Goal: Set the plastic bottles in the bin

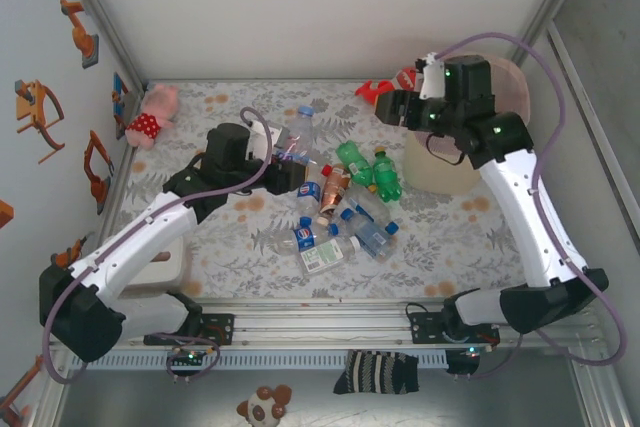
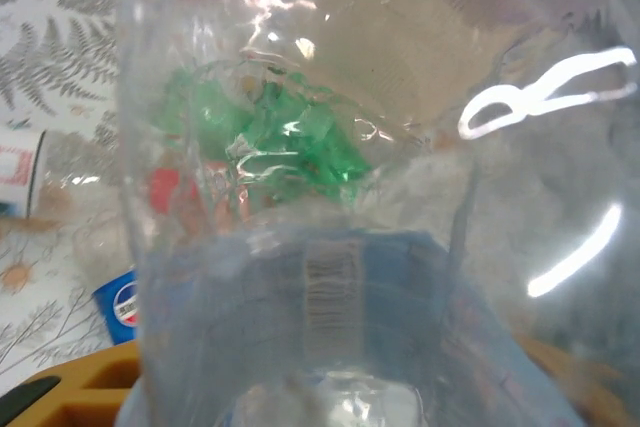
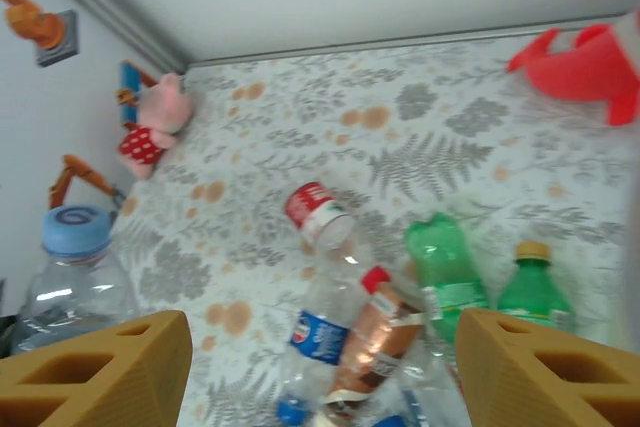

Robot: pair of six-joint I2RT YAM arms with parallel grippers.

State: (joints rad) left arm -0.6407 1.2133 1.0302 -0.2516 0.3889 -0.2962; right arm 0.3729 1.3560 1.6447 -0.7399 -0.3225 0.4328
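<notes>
My left gripper [image 1: 277, 165] is shut on a clear plastic bottle [image 1: 297, 133] with a blue cap, held above the mat at the left of the pile. In the left wrist view that bottle [image 2: 320, 247] covers the jaws, with one orange finger [image 2: 80, 392] showing at the bottom left. Several more bottles [image 1: 345, 209] lie in a heap mid-table: clear with blue labels, two green [image 3: 447, 267], one brown-labelled [image 3: 375, 342], one red-labelled [image 3: 315, 212]. My right gripper [image 1: 393, 107] [image 3: 320, 367] hangs open and empty high above the heap, beside the cream bin [image 1: 442, 175], which my right arm largely hides.
A pink plush toy [image 1: 152, 115] lies in the far left corner and a red toy [image 1: 385, 87] at the back near the bin. Walls close the table on the left, back and right. A white block [image 1: 160, 267] sits under the left arm.
</notes>
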